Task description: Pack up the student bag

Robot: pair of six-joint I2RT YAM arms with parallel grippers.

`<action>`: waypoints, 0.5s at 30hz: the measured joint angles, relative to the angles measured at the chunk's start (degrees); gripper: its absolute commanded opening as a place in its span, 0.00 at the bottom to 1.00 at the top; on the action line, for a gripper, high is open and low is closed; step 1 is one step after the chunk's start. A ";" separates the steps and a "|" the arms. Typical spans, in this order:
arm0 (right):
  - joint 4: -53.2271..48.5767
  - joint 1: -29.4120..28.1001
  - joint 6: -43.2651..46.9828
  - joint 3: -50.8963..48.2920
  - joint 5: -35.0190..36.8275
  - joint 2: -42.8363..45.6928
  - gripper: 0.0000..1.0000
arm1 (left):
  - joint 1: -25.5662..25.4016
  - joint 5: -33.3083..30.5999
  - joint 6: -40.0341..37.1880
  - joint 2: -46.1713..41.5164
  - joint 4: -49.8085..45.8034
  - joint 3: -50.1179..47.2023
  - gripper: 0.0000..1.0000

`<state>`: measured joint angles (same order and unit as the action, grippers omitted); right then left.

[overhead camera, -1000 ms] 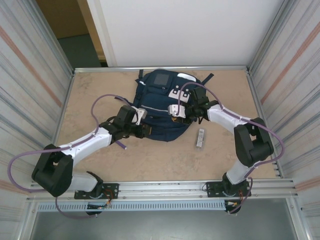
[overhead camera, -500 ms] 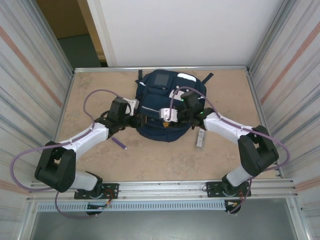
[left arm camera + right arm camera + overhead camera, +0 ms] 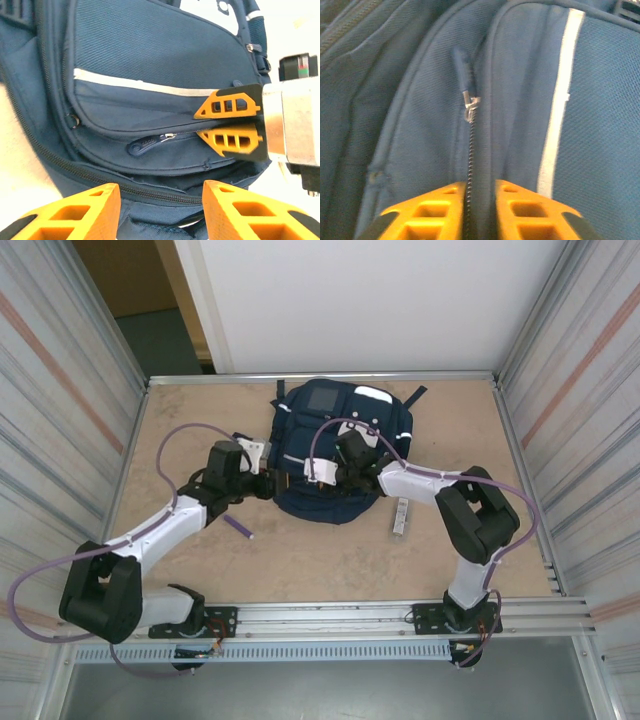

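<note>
Right gripper (image 3: 480,192) clamps narrow on student bag (image 3: 330,430) pocket seam; left gripper (image 3: 160,192) wide, zip pull (image 3: 145,146) at 12 o'clock: likely unzipping, pull needs pinching.

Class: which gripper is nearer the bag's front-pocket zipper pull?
Right. The right gripper pinches the student bag along its zip, just beside the zipper pull; the left gripper sits open, back at the bag's left edge.

The left arm (image 3: 165,525) and right arm (image 3: 420,480) have white shells between chunky black joints. A purple cable (image 3: 190,428) loops along each. The fingers (image 3: 250,215) are orange plastic with slotted cut-outs.
</note>
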<state>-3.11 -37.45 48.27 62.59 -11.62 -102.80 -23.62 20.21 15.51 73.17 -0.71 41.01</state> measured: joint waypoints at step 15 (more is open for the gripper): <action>-9.60 12.96 2.99 4.24 -21.92 5.51 0.06 | -7.91 2.75 -28.22 8.26 5.44 5.84 0.45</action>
<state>-12.71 -24.49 51.27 66.83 -33.54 -97.30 -31.53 22.96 -12.71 81.43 4.73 46.85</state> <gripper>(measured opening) 0.096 0.458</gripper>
